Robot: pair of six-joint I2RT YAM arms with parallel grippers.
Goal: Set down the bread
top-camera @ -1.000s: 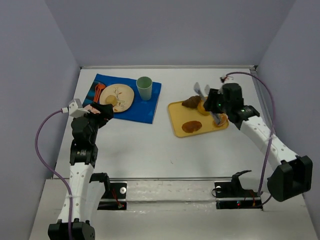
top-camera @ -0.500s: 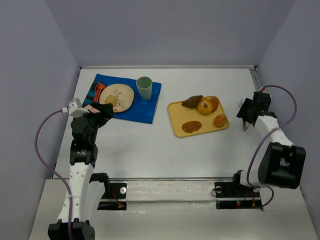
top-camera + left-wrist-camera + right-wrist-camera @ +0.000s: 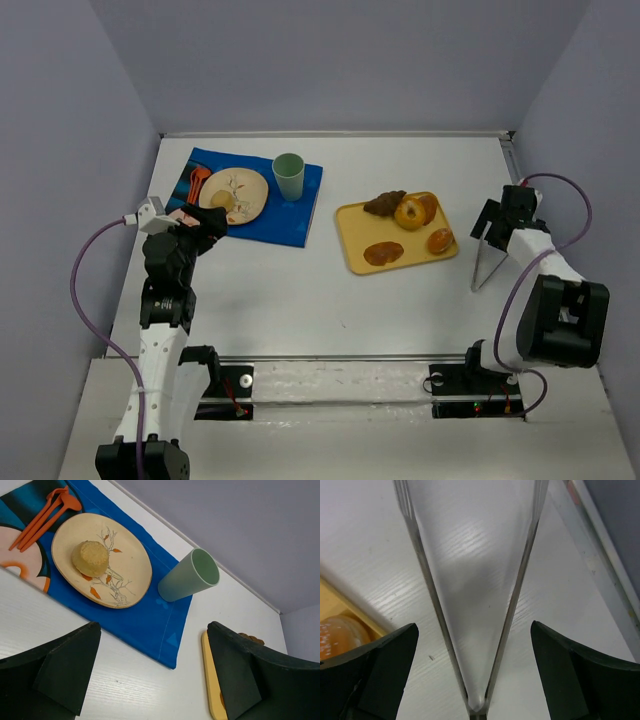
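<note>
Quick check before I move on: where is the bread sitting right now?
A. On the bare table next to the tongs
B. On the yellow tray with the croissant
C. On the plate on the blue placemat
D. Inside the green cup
C: the left wrist view shows the bread resting on the plate, which lies on the blue placemat.
</note>
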